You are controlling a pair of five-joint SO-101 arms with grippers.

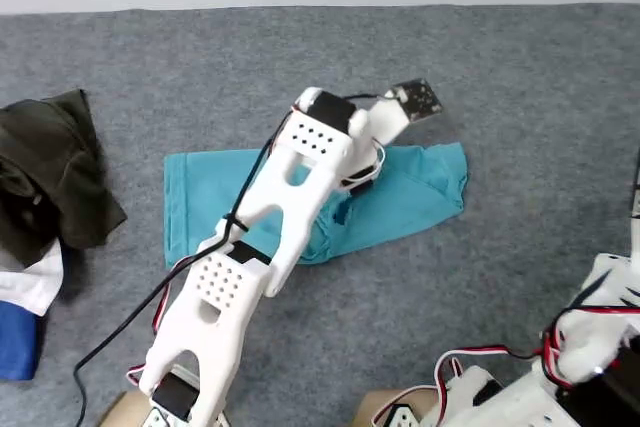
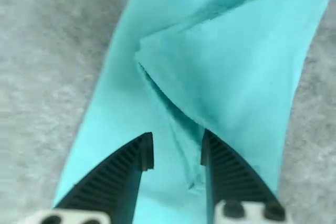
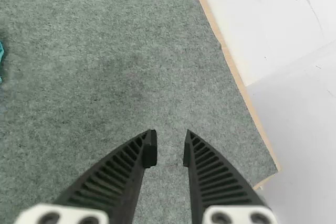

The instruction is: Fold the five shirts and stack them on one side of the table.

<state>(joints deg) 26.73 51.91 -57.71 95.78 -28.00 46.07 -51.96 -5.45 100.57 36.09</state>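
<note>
One teal shirt lies right under left gripper, jaws part-open astride a fold ridge. Prob soft, light, floppy; I'd pinch that ridge. Away from it, right gripper narrow, empty.

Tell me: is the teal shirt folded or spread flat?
Partly folded: a flap of the teal shirt lies doubled over its middle; the rest lies spread.

left arm: white shell, rows of small holes, black cable | right arm: white, red-and-white wires | fingers: black, ribbed, pointed
</note>
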